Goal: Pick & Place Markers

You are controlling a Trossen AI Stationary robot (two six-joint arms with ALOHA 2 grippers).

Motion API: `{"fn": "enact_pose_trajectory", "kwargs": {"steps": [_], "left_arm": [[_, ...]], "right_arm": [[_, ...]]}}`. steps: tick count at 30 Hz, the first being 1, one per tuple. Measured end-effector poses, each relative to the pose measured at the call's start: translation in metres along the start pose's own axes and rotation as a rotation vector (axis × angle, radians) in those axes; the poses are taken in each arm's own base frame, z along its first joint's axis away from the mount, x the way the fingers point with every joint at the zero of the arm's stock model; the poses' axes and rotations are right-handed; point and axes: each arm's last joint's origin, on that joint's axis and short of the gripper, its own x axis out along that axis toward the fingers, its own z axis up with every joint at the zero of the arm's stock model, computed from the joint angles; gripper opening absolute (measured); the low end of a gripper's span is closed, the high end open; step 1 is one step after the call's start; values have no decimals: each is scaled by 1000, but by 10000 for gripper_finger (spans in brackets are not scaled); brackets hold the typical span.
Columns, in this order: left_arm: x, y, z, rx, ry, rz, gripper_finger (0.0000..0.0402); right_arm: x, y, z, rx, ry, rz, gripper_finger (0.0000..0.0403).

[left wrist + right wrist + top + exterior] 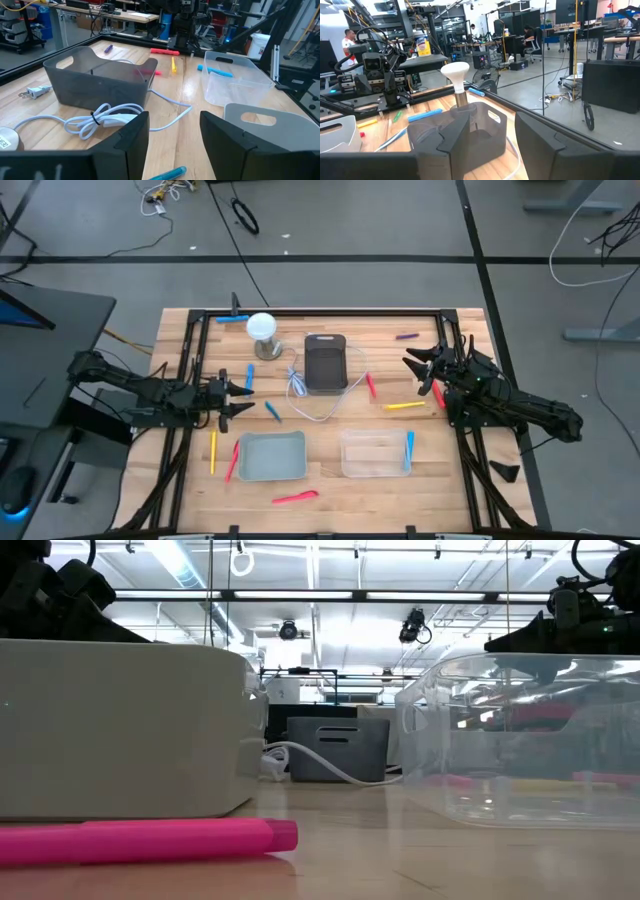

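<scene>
The left gripper (pixel 243 398) is hovering low near the table's (pixel 330 480) left edge, its arm reaching in level from that side, fingers apart and holding nothing. The right gripper (pixel 414 364) is hanging near the right edge, fingers also spread and empty. The markers (pixel 405 406) are lying scattered across the table; one blue marker (pixel 408 451) is sitting beside the clear bin (pixel 375 453), and a pink one (pixel 295 498) is lying near the front edge.

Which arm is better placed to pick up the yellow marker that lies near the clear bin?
The right arm, probably. Its pincer hovers open beside the yellow marker, above the clear bin. The left pincer sits across the table, past the gray bin.
</scene>
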Motion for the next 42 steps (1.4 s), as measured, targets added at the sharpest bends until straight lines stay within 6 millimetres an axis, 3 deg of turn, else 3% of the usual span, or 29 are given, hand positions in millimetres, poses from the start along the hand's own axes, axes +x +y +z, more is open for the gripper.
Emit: {"fn": "enact_pose_trajectory", "kwargs": {"steps": [28,36,42], "left_arm": [[0,-1,3,-2,2,-16,183],[-8,-8,49,3,-92,-24,183],[-17,-13,92,24,-56,19,183]], "right_arm": [[0,0,0,0,0,0,159],[0,0,0,0,0,-1,159],[0,0,0,0,0,-1,159]]}}
